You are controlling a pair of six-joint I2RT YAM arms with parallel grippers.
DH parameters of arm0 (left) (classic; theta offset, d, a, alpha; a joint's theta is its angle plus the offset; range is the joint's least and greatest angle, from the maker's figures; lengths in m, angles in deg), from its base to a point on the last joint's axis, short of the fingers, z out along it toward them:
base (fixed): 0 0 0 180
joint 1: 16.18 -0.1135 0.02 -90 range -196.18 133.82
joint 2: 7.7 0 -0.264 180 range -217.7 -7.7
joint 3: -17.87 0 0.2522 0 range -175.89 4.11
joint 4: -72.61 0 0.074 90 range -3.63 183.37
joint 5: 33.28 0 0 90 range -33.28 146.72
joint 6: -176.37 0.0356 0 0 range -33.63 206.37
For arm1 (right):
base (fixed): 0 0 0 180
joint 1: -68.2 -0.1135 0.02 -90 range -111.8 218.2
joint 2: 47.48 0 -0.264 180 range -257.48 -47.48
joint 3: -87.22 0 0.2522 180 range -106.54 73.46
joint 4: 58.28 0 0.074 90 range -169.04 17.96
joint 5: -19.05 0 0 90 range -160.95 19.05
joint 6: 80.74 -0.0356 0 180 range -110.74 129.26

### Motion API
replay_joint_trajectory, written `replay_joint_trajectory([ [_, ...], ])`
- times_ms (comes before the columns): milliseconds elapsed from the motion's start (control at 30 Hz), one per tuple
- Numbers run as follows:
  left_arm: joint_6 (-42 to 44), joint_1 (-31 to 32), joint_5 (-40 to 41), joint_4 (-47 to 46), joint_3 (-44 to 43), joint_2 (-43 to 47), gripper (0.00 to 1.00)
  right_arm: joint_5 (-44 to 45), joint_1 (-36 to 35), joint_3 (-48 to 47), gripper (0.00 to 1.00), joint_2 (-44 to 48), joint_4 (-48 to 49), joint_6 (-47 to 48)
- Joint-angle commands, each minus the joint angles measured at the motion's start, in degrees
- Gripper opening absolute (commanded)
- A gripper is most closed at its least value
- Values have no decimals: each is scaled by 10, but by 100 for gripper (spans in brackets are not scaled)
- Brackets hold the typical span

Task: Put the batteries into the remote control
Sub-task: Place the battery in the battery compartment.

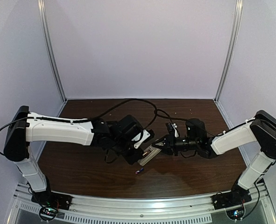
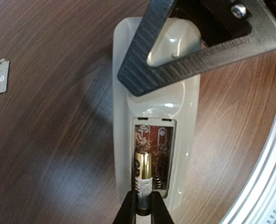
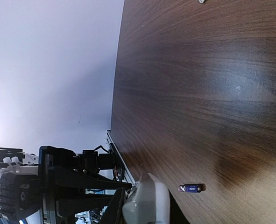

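**Seating the first battery in the remote**

Your left gripper point(image 2: 143, 203) is clenched on a gold-and-black battery point(image 2: 143, 173) at the bottom centre of the left wrist view. The battery's front end lies over the left side of the open compartment point(image 2: 162, 147) in the back of the remote point(image 2: 187, 107).

The right gripper point(image 1: 161, 143) looks clamped on the remote's other end, toward the top of that view, and holds it above the table point(image 2: 53, 149). You are therefore on the first insertion, and by my reading it is not finished.

For the next move, keep the battery parallel to its slot and press it down and home against the contacts. Let go only once it sits flat.

The blue battery point(image 3: 192, 188) lies loose on the table, at the lower right of the right wrist view, waiting its turn. A small grey strip point(image 2: 3, 75) at the upper left may be the cover, but I cannot tell.
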State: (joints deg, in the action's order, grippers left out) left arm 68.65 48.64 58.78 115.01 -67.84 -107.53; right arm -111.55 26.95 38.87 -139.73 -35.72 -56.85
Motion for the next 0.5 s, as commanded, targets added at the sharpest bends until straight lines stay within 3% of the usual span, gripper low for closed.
replay_joint_trajectory([
  [0,0,-4,-5,2,-15,-16,0,5,-5,14,0,-21,76,-40],
  [267,-7,-4,6,11,-32,-34,2,-4,-9,20,0,-35,104,-60],
  [467,-8,-4,10,14,-39,-40,11,-8,-9,23,0,-44,126,-73],
])
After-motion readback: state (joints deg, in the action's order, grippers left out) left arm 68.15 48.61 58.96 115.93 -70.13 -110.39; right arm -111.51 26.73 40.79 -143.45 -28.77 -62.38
